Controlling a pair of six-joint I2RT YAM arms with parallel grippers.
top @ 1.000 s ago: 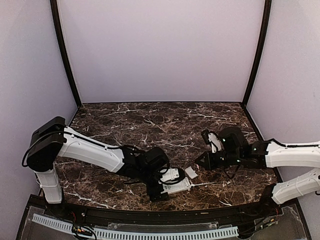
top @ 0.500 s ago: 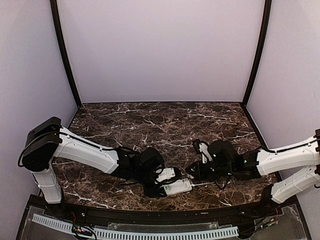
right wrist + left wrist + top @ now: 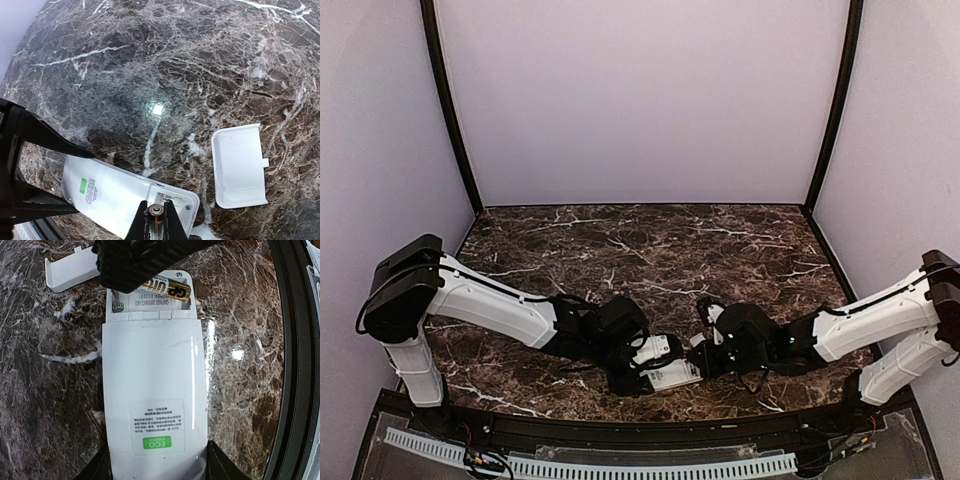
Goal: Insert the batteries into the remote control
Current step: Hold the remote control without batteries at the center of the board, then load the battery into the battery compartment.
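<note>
The white remote control (image 3: 152, 405) lies face down on the marble, its battery bay open at the far end. My left gripper (image 3: 157, 471) is shut on the remote's near end, one finger against each long edge. My right gripper (image 3: 158, 226) is shut on a battery (image 3: 156, 216), a gold and black cylinder held end-on over the open bay. In the left wrist view that battery (image 3: 168, 289) sits at the bay, with the right gripper's black fingers (image 3: 135, 260) covering half of it. From above, the two grippers (image 3: 642, 372) (image 3: 705, 357) meet at the remote (image 3: 675, 375).
The loose white cover plate (image 3: 239, 165) lies inside up on the marble just beside the remote's bay end, and shows too in the left wrist view (image 3: 70, 271). The table's black front rim (image 3: 295, 365) runs close along the remote's side.
My left gripper has closed from wide open onto the remote. The right arm has swung left with its battery, from beside the cover plate to the remote's open bay.
</note>
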